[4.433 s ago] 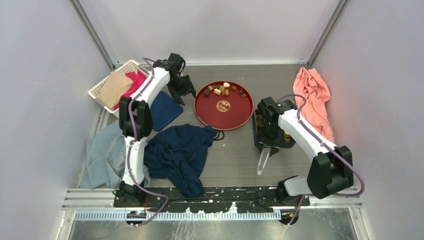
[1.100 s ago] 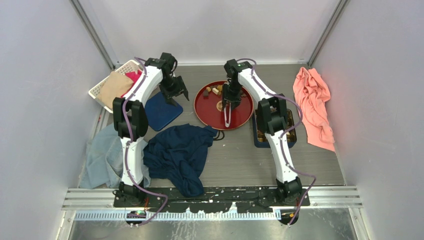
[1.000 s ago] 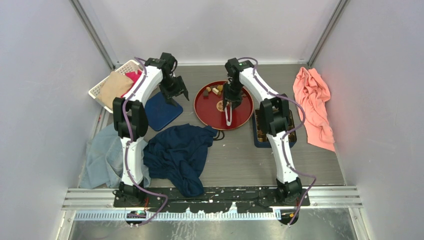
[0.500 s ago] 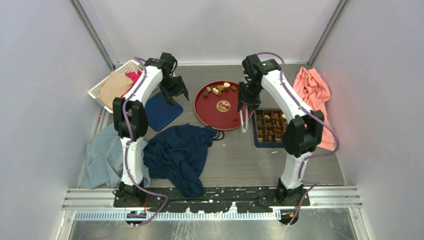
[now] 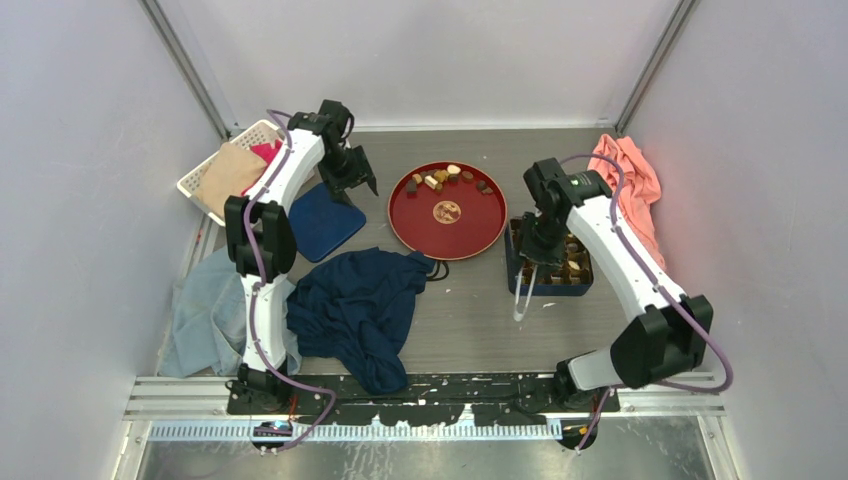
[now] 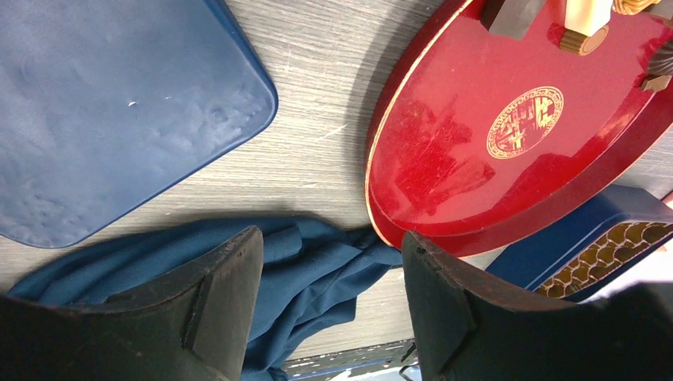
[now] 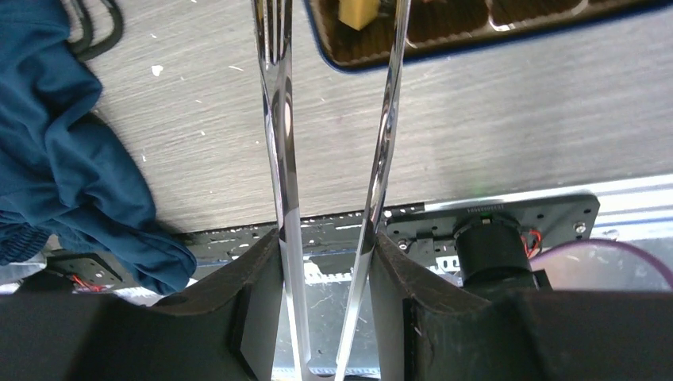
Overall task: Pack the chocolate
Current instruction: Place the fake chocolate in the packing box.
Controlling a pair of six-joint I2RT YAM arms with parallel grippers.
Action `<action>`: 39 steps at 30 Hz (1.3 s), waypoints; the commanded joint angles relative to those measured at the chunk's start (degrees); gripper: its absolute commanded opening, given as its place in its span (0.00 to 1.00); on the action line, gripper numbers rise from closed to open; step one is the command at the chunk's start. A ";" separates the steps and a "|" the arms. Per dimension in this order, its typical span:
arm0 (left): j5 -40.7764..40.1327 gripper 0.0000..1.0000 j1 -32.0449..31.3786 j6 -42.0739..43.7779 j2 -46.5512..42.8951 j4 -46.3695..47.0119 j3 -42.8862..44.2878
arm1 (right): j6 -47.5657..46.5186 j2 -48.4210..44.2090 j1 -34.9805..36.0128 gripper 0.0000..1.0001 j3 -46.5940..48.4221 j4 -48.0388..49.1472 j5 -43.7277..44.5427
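Pinching metal tongs (image 7: 279,159) in right gripper (image 7: 325,270), with tong arms apart and tips running out of view over navy box (image 5: 560,290) edge. Hovering left gripper (image 6: 327,262), fingers spread and empty, beside red tray. Lying in two lots, chocolate (image 5: 445,178): on far part of red tray (image 5: 440,240) and inside box compartments.

No readable text; gold emblem (image 6: 524,123) on red tray (image 6: 444,171) illegible.
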 commanded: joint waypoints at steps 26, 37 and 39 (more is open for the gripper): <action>-1.62 0.65 -0.50 1.96 -2.80 -0.41 -1.59 | 10.93 -15.40 -7.32 0.35 -16.08 -4.11 -4.11; -2.23 0.65 -0.70 5.51 -4.07 1.12 -2.79 | 7.79 -10.11 -11.52 0.35 -16.78 2.49 -2.10; -2.05 0.65 -0.70 5.77 -4.02 1.31 -4.10 | 7.52 -9.31 -11.90 0.35 -16.15 3.92 -1.71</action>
